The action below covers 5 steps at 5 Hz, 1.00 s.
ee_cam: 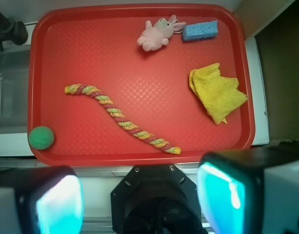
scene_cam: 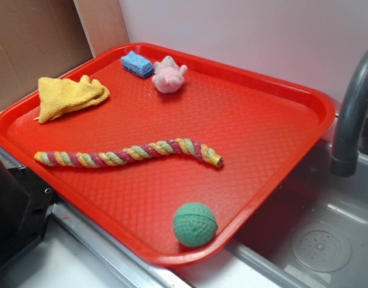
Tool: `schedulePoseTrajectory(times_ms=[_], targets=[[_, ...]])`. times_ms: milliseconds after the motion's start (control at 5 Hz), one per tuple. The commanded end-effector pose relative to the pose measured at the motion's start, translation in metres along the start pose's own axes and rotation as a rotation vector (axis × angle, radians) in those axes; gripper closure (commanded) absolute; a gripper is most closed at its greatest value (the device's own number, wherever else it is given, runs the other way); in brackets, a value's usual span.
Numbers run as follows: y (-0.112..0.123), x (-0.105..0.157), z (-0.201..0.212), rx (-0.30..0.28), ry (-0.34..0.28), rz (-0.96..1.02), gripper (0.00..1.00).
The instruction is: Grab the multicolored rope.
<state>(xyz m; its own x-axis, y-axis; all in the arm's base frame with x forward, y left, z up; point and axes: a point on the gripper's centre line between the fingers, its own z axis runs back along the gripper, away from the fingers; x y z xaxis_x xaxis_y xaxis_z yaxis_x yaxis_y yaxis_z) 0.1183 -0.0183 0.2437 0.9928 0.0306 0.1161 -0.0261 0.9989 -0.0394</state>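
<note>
The rope [ee_cam: 121,117] lies on the red tray [ee_cam: 139,58], its long axis diagonal in the wrist view, far from the end effector [ee_cam: 139,200], whose fingers [ee_cam: 59,204] are spread, holding nothing.

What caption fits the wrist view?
Open end effector above a red tray holding rope, ball, cloth, sponge, plush toy.

A kitchen sink area: a grey tap [scene_cam: 352,114] over a steel sink [scene_cam: 316,240] beside a red tray [scene_cam: 304,96].
</note>
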Motion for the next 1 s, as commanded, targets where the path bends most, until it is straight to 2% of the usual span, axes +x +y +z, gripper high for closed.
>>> schedulePoseTrajectory(times_ms=[0, 200, 400, 600, 800], targets=[[0.0, 0.0, 0.0, 0.0, 0.0, 0.0, 0.0], [-0.015, 0.044, -0.053, -0.043, 0.02, -0.197, 0.0], [-0.024, 0.074, -0.084, -0.095, -0.054, -0.299, 0.0], [-0.035, 0.088, -0.108, -0.107, -0.082, -0.381, 0.0], [-0.058, 0.089, -0.132, -0.109, -0.039, -0.525, 0.0]])
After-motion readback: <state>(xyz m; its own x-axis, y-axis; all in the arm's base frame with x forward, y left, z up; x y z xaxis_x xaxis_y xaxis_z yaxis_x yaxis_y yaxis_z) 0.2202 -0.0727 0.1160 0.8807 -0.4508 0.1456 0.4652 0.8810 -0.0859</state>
